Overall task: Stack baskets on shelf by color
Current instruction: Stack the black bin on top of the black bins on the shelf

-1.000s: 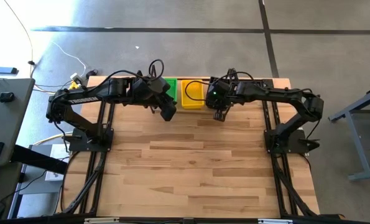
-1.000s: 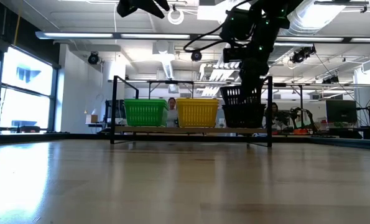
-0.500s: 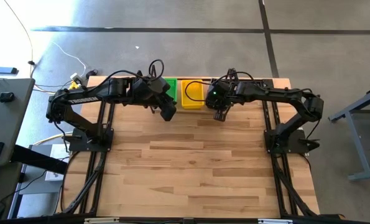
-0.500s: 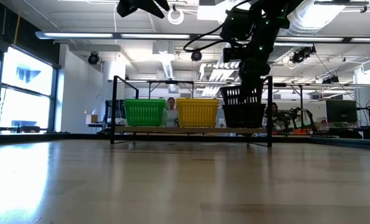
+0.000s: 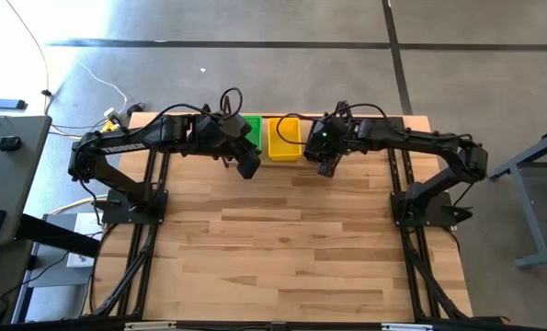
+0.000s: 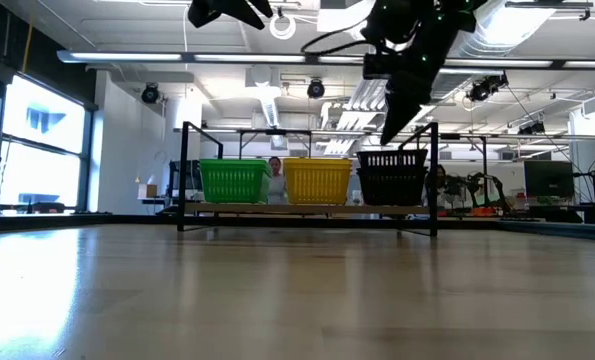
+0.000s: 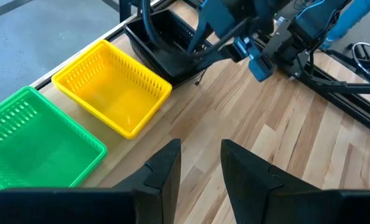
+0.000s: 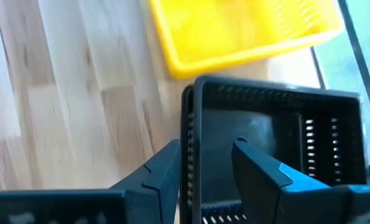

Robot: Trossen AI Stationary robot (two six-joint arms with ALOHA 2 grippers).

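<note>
Shelf [image 6: 307,208]: centre of low frame, baskets of three colours in row. Green basket [image 6: 233,181] left, yellow basket [image 6: 317,180] middle, two nested black baskets [image 6: 391,177] right, side by side.

My right gripper [image 8: 206,162]: fingers parted, empty, straddling near rim of upper black basket [image 8: 278,155] from above; in low view raised clear, above basket, not touching.

My left gripper [image 7: 200,158]: fingers parted, empty, over bare tabletop [image 7: 284,143], in front of green basket [image 7: 35,140] and yellow basket [image 7: 113,93]; upper left of low frame.
</note>
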